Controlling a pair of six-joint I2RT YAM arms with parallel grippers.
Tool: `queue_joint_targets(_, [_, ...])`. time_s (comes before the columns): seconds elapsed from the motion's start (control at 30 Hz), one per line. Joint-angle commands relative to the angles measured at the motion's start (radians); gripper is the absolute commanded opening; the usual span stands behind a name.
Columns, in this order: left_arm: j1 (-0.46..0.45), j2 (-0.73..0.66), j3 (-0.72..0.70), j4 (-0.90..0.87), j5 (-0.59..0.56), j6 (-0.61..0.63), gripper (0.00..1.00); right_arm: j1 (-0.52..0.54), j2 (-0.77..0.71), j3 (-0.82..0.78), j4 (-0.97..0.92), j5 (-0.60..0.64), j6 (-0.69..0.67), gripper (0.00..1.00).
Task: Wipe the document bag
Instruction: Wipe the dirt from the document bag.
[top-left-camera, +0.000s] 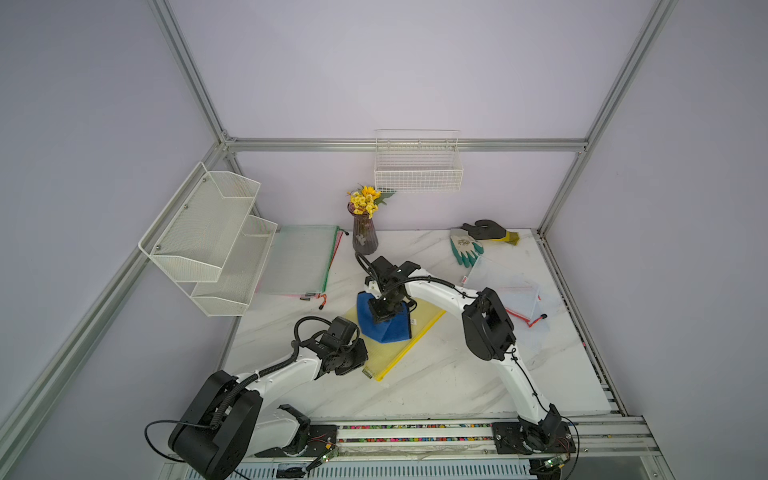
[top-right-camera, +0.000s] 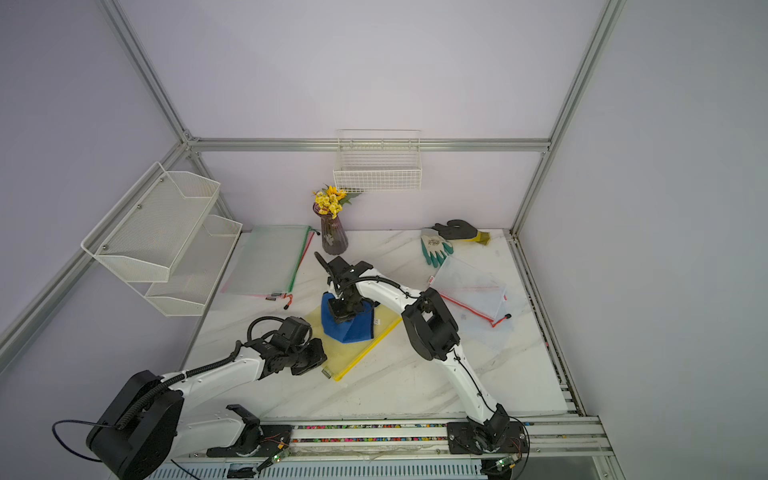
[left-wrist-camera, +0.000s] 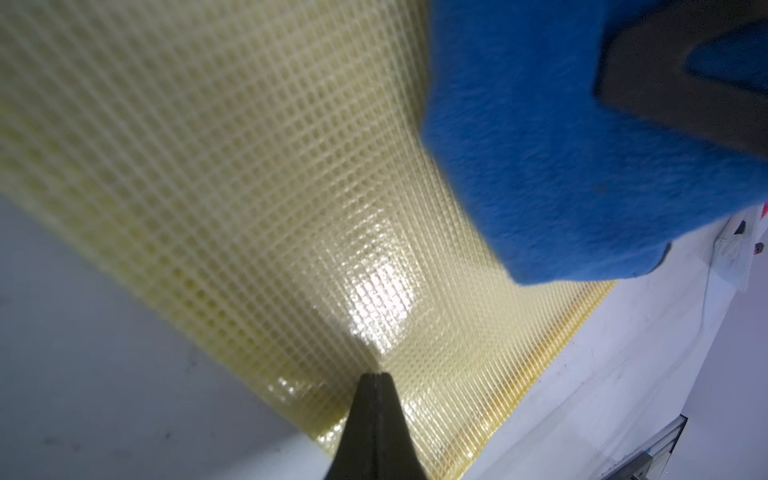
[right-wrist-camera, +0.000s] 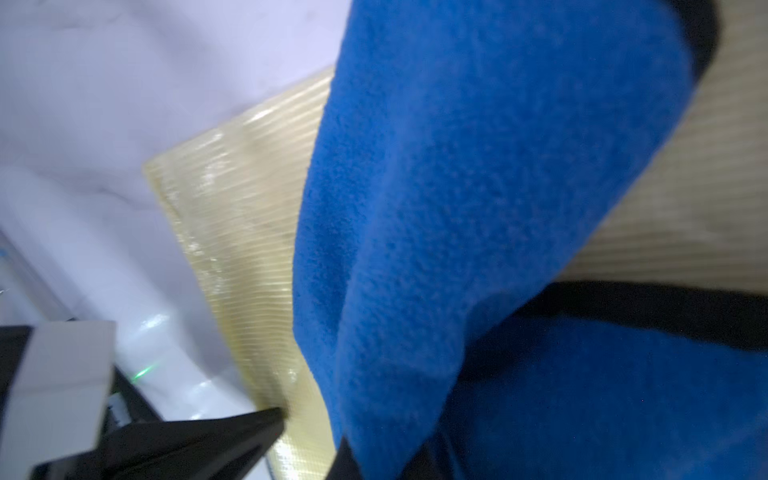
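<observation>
A yellow mesh document bag (top-left-camera: 399, 349) (top-right-camera: 357, 353) lies flat mid-table, slanted. On its far half sits a bunched blue cloth (top-left-camera: 384, 326) (top-right-camera: 347, 328). My right gripper (top-left-camera: 382, 309) (top-right-camera: 343, 309) points down from above and is shut on the cloth's top. In the right wrist view the cloth (right-wrist-camera: 478, 208) drapes from that gripper (right-wrist-camera: 386, 461) over the bag (right-wrist-camera: 241, 232). My left gripper (top-left-camera: 360, 360) (left-wrist-camera: 376, 376) is shut with nothing between its fingers. Its joined tips rest on the bag (left-wrist-camera: 249, 187) near the near-left corner, short of the cloth (left-wrist-camera: 561, 166).
A vase of yellow flowers (top-left-camera: 365, 232) stands behind the bag. A green-zipped mesh bag (top-left-camera: 299, 262) lies at the back left. Clear red-zipped bags (top-left-camera: 507, 291) and two gloves (top-left-camera: 467, 245) lie to the right. A wire basket (top-left-camera: 417, 166) and a mesh shelf (top-left-camera: 208, 237) hang on the walls.
</observation>
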Motion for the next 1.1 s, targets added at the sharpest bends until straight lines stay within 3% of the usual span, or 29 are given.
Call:
queue_joint_targets(0.0, [0.005, 0.027, -0.063, -0.261, -0.072, 0.006, 0.0, -0.008, 0.095, 0.028, 0.058, -0.218, 0.064, 0.0])
queue_joint_targets(0.07, [0.005, 0.015, -0.07, -0.268, -0.072, 0.003, 0.0, -0.009, 0.135, 0.06, 0.023, -0.186, 0.047, 0.0])
queue_joint_targets(0.23, [0.006, -0.017, -0.079, -0.309, -0.073, 0.002, 0.0, -0.153, 0.06, -0.066, 0.011, 0.237, 0.067, 0.0])
queue_joint_targets(0.4, [0.006, -0.043, -0.092, -0.307, -0.067, -0.022, 0.0, -0.254, -0.07, -0.181, 0.1, 0.482, 0.054, 0.0])
queue_joint_targets(0.47, [0.006, -0.031, -0.085, -0.301, -0.068, -0.021, 0.0, -0.249, -0.06, -0.138, 0.042, 0.443, 0.005, 0.0])
queue_joint_targets(0.57, [0.006, 0.008, -0.052, -0.286, -0.08, -0.014, 0.0, -0.19, -0.057, -0.108, -0.067, 0.284, -0.088, 0.0])
queue_joint_targets(0.67, [0.006, 0.052, -0.013, -0.273, -0.077, -0.004, 0.0, -0.105, -0.119, -0.18, -0.106, 0.051, -0.151, 0.0])
queue_joint_targets(0.73, [0.006, 0.06, 0.002, -0.263, -0.08, -0.006, 0.0, -0.057, -0.174, -0.252, -0.076, -0.107, -0.12, 0.0])
queue_joint_targets(0.87, [0.006, 0.063, 0.022, -0.278, -0.089, -0.003, 0.0, -0.004, -0.189, -0.327, -0.032, -0.261, -0.071, 0.0])
queue_joint_targets(0.93, [0.008, 0.062, 0.024, -0.283, -0.09, 0.002, 0.0, 0.005, -0.18, -0.37, 0.029, -0.268, -0.018, 0.0])
queue_joint_targets(1.07, [0.008, 0.065, 0.018, -0.284, -0.083, 0.012, 0.0, -0.06, -0.158, -0.419, 0.037, -0.037, 0.041, 0.0])
